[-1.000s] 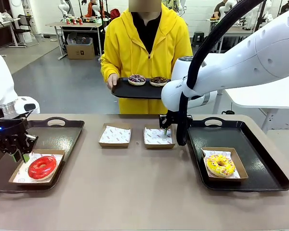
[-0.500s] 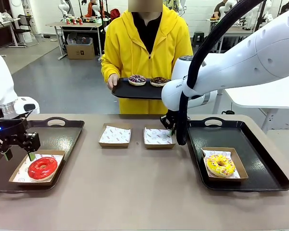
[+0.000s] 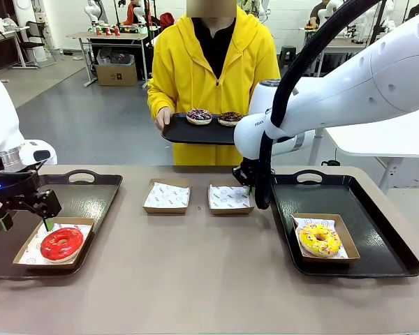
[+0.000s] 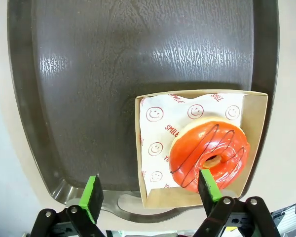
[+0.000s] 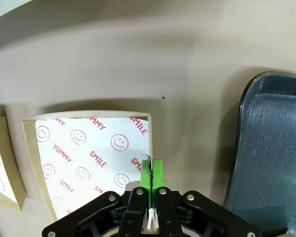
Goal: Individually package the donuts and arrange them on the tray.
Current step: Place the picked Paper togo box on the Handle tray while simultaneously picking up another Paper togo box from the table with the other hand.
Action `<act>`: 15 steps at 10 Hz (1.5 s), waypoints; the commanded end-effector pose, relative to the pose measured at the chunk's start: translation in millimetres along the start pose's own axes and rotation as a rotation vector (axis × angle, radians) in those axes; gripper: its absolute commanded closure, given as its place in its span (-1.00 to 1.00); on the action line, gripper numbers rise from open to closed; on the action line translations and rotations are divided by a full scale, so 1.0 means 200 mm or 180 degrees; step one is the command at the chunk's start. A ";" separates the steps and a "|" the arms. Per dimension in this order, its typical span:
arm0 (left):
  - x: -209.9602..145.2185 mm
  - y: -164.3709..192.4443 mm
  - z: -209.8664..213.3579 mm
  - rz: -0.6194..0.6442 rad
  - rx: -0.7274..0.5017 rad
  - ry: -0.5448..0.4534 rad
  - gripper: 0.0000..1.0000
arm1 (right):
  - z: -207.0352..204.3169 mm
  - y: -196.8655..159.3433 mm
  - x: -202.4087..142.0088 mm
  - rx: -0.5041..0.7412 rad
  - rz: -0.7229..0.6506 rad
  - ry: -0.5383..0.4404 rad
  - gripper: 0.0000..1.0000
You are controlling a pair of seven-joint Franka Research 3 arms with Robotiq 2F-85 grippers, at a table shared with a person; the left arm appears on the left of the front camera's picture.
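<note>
1. Done so far, as I judge it: two of four donuts are boxed and set on trays; the red donut (image 3: 61,243) lies in its box (image 3: 26,258) on the left tray (image 3: 91,195); the yellow donut (image 3: 320,239) lies in a box (image 3: 348,241) on the right tray (image 3: 370,202).
2. Left to do: the purple donut (image 3: 198,115) and the chocolate donut (image 3: 230,117) sit unboxed, side by side, on a small tray (image 3: 178,132) that the person (image 3: 213,63) holds at the far side of the bench (image 3: 195,279); the left empty box (image 3: 167,196) and the right empty box (image 3: 230,198) wait on the bench between the two big trays.
3. Left pincer (image 3: 26,222): jaws spread wide and holding nothing, over the left tray at the edge of the red donut's box; in the wrist view one pad (image 4: 207,185) hangs over the donut's rim and the other over bare tray.
4. Right pincer (image 5: 151,173): pads pressed together on the wall of the right empty box, on the side nearest the right tray; that box looks like the next one to be handled.
5. Looks: the red donut is a glossy whole ring with thin dark lines across the icing; the yellow one carries coloured sprinkles; the purple one has light sprinkles; the chocolate one is dark brown.
</note>
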State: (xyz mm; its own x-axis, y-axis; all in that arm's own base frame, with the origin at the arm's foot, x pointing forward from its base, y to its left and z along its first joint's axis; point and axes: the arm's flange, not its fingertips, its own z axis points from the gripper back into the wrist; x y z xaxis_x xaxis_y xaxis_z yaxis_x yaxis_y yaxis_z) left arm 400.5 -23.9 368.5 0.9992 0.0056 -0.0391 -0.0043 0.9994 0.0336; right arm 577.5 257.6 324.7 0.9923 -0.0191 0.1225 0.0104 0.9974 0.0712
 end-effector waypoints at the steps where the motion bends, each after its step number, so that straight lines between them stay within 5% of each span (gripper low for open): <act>1: 0.01 0.05 0.03 -0.0040 -0.0286 0.0020 -1.00 | 0.05 0.04 -0.01 0.0050 -0.0147 0.0001 1.00; 7: -0.17 0.44 0.26 -0.0054 -0.2476 -0.0555 -1.00 | 0.74 0.10 -0.03 0.0077 -0.0166 -0.0400 1.00; 12: -0.38 0.88 0.21 0.0243 -0.3440 -0.1056 -1.00 | 0.93 0.16 0.17 -0.0052 -0.0326 -0.0168 1.00; 15: -0.42 1.17 0.09 0.0531 -0.3777 -0.1046 -1.00 | 0.91 0.14 0.24 -0.0087 -0.0456 -0.0125 1.00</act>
State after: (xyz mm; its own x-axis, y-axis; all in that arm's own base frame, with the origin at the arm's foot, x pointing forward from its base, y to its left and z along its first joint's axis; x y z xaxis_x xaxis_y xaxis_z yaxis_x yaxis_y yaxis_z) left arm 305.4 193.1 402.8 0.9453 0.2985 0.1313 -0.0152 0.4427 -0.8966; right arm 595.6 269.1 509.0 0.9800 -0.1267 0.1535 0.1152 0.9900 0.0815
